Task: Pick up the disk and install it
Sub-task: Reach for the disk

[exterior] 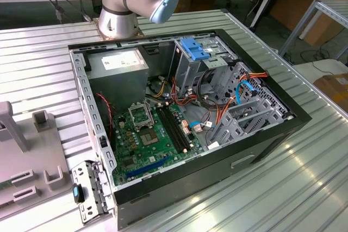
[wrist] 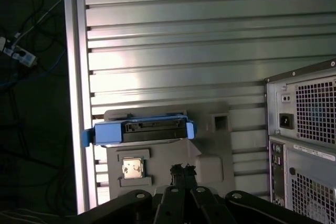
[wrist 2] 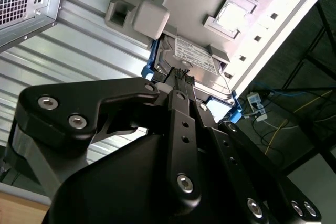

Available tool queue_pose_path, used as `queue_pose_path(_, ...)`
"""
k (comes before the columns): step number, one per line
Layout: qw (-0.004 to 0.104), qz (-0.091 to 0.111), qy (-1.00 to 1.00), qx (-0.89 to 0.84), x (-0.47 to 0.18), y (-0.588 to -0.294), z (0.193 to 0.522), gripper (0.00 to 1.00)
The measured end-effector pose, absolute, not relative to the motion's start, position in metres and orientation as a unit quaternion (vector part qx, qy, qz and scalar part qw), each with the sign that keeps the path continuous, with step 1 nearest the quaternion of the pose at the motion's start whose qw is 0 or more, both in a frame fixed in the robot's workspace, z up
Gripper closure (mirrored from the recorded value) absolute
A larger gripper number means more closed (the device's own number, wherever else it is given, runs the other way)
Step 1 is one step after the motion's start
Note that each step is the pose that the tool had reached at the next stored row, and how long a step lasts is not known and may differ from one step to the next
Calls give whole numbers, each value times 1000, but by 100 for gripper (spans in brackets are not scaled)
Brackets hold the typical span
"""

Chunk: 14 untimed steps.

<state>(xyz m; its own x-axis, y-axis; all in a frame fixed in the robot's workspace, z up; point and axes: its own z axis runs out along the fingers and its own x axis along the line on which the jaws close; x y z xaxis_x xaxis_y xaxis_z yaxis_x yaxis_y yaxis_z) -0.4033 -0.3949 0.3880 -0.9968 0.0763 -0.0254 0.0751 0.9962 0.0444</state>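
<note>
The disk [wrist: 139, 131] lies in a grey fixture plate [wrist: 210, 153] near the edge of the ribbed metal table. A blue bracket runs around its sides, and its connector edge faces the camera in the first wrist view. Its white label and dark metal face show in the second wrist view, where the disk [wrist 2: 197, 64] sits just beyond my fingertips. My gripper [wrist: 182, 170] hangs over the fixture a short way from the disk, its black fingers [wrist 2: 178, 98] shut together with nothing between them. It is not touching the disk.
The open computer case [exterior: 185, 123] fills the middle of the table, with a drive cage and blue latch [exterior: 198, 50] at its far side. Its rear panel [wrist: 304, 140] stands close beside the fixture. A small square chip [wrist: 132, 168] sits in a fixture pocket. The table edge [wrist: 76, 103] is close.
</note>
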Motion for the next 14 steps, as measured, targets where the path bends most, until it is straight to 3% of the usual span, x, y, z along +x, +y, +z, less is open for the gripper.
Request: queue_pose_path(14, 14, 22, 999, 38, -405, -395, 388, 89)
